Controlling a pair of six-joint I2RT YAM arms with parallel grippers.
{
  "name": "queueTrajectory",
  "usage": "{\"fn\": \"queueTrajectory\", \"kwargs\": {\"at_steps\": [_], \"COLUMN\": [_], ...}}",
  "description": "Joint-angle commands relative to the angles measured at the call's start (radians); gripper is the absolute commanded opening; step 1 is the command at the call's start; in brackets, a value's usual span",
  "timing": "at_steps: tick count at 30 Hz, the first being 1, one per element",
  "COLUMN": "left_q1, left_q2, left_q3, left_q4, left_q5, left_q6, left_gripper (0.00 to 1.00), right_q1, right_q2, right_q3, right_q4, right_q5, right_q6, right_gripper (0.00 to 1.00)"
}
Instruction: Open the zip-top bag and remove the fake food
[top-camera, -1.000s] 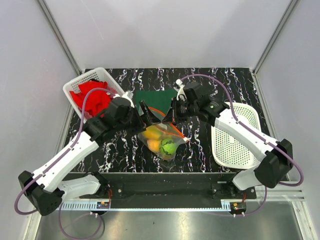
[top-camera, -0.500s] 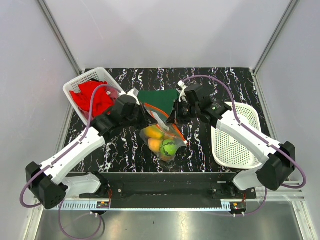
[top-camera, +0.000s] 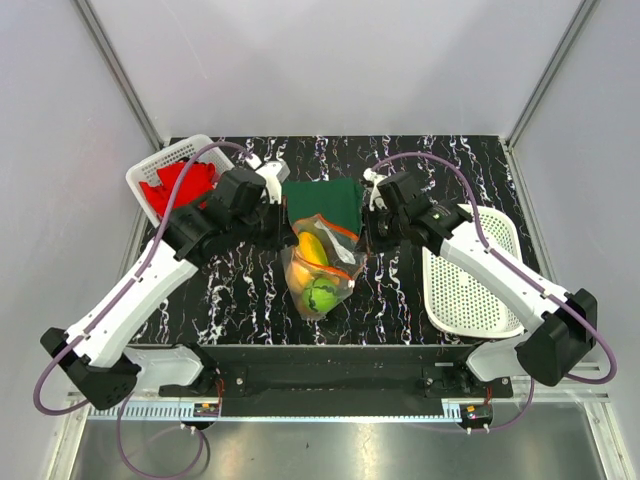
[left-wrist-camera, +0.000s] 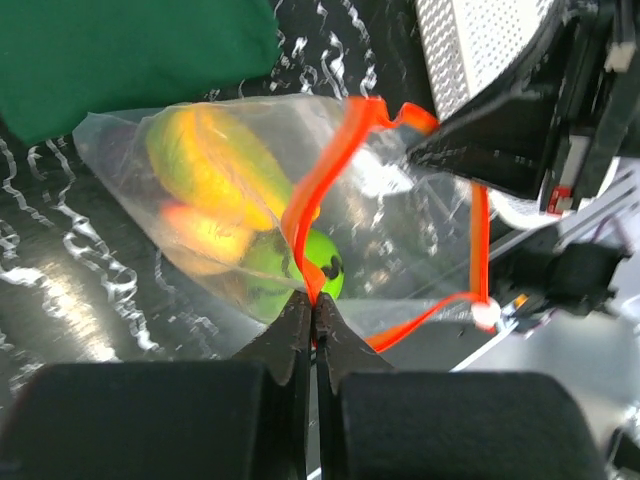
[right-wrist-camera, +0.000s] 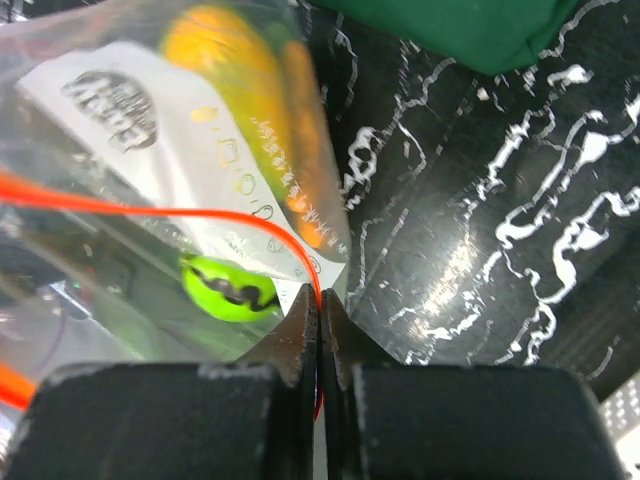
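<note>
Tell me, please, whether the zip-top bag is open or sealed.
Open. The zip-top bag has its orange zip strips apart, the left gripper pinching one and the right gripper the other; the fake food is inside.

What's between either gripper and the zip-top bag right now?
Nothing visible. The left gripper and right gripper are each shut on the orange zip strip of the zip-top bag, on opposite sides of its mouth. The fake food lies inside.

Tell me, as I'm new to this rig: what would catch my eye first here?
The clear zip-top bag at mid-table, stuffed with bright fake food, stands out, its orange-red zip strip parted. The left gripper and right gripper each pinch one side of that strip. A red cloth fills the far-left basket.
</note>
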Motion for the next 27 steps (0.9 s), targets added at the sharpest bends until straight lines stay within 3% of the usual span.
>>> {"fn": "queueTrajectory", "kwargs": {"at_steps": [1,8,13,19,24,27], "left_q1": [0.001,0.001,0.002,0.002,0.001,0.002], "left_q2": [0.035,0.110,0.124,0.127,0.137,0.152], "left_q3": [0.104,0.078,0.072,0.023,0.008,0.009], "left_q4": [-0.087,0.033,0.119,0.200,0.251,0.257], "left_q5": [0.082,0.175,0.195,0.206,0.207,0.207], "left_q6": [0.100,0.060,0.013,-0.047,-0.094,-0.119], "left_gripper": [0.00,0.00,0.00,0.00,0.00,0.00], "right_q1": [-0.011,-0.011,-0.009,0.018,0.035,0.081], "right_q2": [-0.020,-0.017,-0.022,0.023,0.038,0.037], "right_q3": [-0.020,0.029,0.225,0.341,0.261,0.250], "right_q4": [-0.045,-0.104,-0.206,-0.272,-0.154,-0.127], "right_q5": [0.046,-0.010,-0.011,-0.007,-0.105,-0.064], "right_q6": [-0.041,-0.031,0.009,0.084,0.184,0.210], "right_gripper": [0.03,0.26,0.39,0.41,0.34,0.31]}}
